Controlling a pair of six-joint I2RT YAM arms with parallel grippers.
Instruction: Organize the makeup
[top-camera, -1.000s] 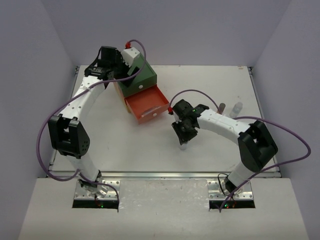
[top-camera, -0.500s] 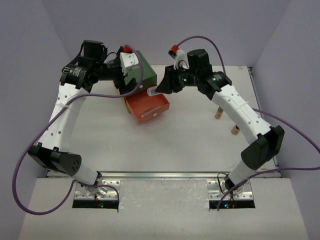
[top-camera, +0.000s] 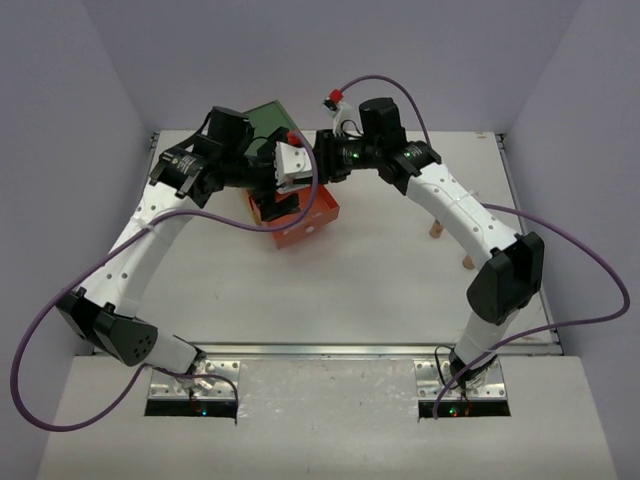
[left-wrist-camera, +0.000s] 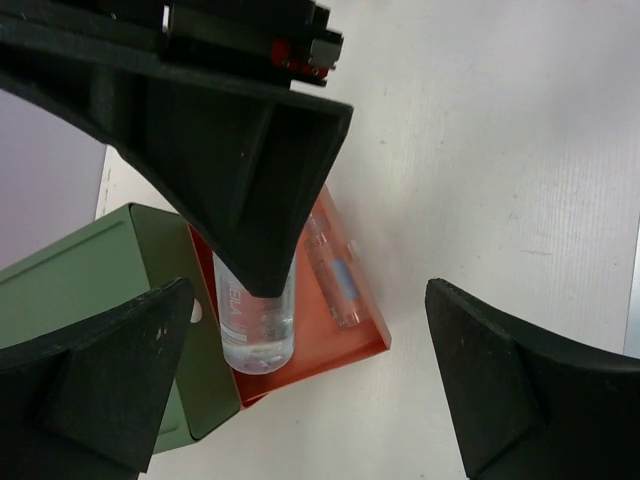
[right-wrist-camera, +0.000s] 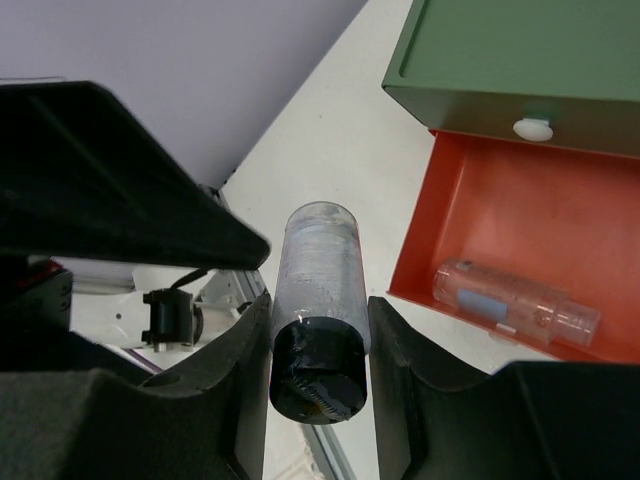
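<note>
Left gripper (left-wrist-camera: 308, 335) spread wide, empty, hovering by the green box (left-wrist-camera: 90, 270) (my guess: about to take the right gripper's bottle). Orange drawer (right-wrist-camera: 520, 215) open, one bottle (right-wrist-camera: 510, 305) inside. Right gripper (right-wrist-camera: 318, 345) clamps the clear bottle (right-wrist-camera: 318, 265) beside the drawer, presumably going in.

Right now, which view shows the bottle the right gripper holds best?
Right wrist: the clear bottle fills the centre, between the fingers. Left wrist shows one end at the orange drawer; the top view hides it.

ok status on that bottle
left pincer open, empty. right pincer shut on clear bottle at orange drawer. one small bottle already inside. left pincer close by.
</note>
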